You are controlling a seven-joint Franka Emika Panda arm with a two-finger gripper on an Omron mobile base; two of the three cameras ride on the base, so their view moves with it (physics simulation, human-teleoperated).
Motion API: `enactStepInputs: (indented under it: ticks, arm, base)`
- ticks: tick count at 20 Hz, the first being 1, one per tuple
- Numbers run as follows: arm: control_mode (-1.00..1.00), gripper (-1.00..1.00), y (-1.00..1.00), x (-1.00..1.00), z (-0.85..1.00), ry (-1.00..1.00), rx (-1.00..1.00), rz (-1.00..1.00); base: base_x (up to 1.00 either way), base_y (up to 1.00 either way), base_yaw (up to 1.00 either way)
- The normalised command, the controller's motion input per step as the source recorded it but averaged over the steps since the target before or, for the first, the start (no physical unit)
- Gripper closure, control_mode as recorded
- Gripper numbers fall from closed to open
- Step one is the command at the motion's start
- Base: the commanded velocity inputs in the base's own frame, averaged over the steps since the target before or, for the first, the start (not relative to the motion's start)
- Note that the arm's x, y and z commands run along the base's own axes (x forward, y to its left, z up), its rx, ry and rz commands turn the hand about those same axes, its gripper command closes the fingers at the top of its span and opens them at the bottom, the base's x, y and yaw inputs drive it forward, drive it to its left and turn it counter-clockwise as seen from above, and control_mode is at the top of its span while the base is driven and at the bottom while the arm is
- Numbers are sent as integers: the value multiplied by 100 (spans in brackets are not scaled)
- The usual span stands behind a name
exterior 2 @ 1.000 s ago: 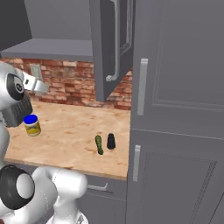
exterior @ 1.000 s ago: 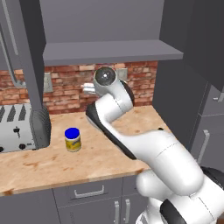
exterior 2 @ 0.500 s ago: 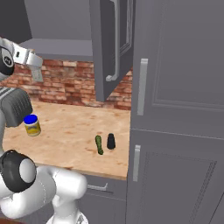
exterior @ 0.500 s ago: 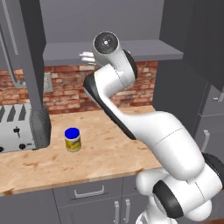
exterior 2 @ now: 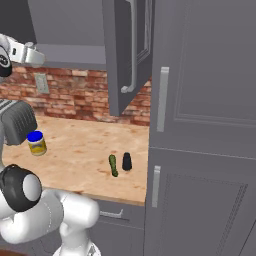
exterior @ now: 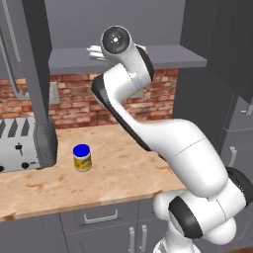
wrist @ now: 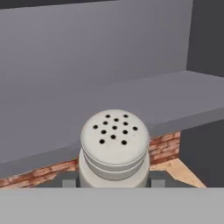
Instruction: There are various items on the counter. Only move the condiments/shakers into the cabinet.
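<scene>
The gripper (exterior: pixel 94 51) has risen from worktop height to the cabinet shelf (exterior: pixel 163 57), clamped on the light-grey shaker (wrist: pixel 114 148). The shelf lies just ahead of and slightly below it, so placing looks imminent; jar (exterior: pixel 82 157) and black shaker (exterior 2: pixel 127 161) wait far below.

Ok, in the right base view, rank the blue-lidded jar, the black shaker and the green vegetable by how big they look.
1. Blue-lidded jar, clearly the bulkiest.
2 and 3. Black shaker and green vegetable lie side by side and look about alike: the vegetable is longer but thinner, the shaker shorter but wider. I would not rank one over the other.
</scene>
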Motion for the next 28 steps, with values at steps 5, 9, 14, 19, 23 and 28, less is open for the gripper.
enactStepInputs:
  ticks: [5,9,14,19,23,28]
  arm:
    - [-100,100,0,22,37,-11,0,0]
    - [-100,100,0,83,6,6,-1,-2]
    - [-100,100,0,93,0,12,0,0]
    - [-100,100,0,93,0,16,-2,0]
    - [-100,100,0,59,-11,9,-12,0]
    - [-100,100,0,47,-31,10,-19,0]
  base:
    - [0,0,0]
    - [0,0,0]
    - [0,0,0]
    - [0,0,0]
    - [0,0,0]
    - [0,0,0]
